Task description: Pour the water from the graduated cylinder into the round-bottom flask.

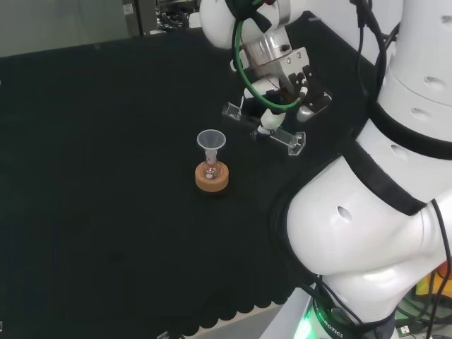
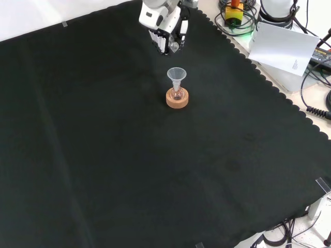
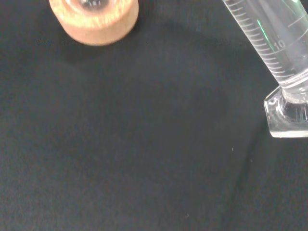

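The graduated cylinder (image 1: 288,139) is clear, with printed marks, and lies tilted nearly level in the air. My hand (image 1: 279,92) is shut on its middle. In the head view its mouth points left toward the funnel (image 1: 210,140), a short gap away and slightly higher. The funnel stands in the small round-bottom flask (image 1: 210,169), which sits in a cork ring (image 1: 212,181). In the front view my hand (image 2: 164,31) hangs just beyond the funnel (image 2: 176,74). The wrist view has the cylinder's tube (image 3: 272,41), its foot (image 3: 288,115) and the cork ring (image 3: 94,21). I cannot tell how much water is in either vessel.
Black cloth (image 2: 129,170) covers the bench around the flask. The arm's big white links (image 1: 374,198) stand at the head view's right. Beyond the cloth's scalloped edge in the front view lie cables (image 2: 315,88) and a white sheet (image 2: 284,46).
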You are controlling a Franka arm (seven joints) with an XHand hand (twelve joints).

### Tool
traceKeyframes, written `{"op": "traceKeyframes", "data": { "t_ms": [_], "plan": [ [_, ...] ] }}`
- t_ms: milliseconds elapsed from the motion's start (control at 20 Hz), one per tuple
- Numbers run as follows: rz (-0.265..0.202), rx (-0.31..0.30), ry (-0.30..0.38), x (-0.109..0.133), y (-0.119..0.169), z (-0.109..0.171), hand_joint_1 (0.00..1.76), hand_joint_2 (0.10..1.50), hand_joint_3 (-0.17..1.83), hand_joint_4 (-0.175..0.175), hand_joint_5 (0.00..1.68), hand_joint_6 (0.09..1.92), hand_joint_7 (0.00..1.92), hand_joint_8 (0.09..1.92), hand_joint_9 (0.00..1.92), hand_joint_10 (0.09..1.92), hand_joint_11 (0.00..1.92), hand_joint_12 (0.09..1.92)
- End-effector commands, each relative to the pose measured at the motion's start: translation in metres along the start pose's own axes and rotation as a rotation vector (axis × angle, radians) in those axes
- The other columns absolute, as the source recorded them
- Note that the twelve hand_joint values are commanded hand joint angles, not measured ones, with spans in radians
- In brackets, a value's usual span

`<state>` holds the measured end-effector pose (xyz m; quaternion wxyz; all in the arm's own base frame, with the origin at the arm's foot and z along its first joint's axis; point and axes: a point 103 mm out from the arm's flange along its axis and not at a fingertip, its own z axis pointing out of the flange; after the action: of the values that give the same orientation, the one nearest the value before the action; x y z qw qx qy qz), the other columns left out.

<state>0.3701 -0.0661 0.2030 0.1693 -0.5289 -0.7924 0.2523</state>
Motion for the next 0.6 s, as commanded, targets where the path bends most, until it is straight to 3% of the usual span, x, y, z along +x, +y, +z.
{"op": "traceKeyframes", "data": {
  "t_ms": [50, 600],
  "plan": [
    [0.022, 0.096, -0.031, -0.0004, 0.006, 0.0054, 1.12, 1.14, -0.01, -0.111, 0.95, 1.07, 1.15, 0.44, 1.35, 0.13, 1.22, 0.78],
    [0.029, 0.132, -0.087, 0.0041, 0.0069, 0.0005, 1.12, 1.14, -0.01, -0.112, 0.95, 1.07, 1.16, 0.44, 1.36, 0.12, 1.22, 0.78]
  ]
}}
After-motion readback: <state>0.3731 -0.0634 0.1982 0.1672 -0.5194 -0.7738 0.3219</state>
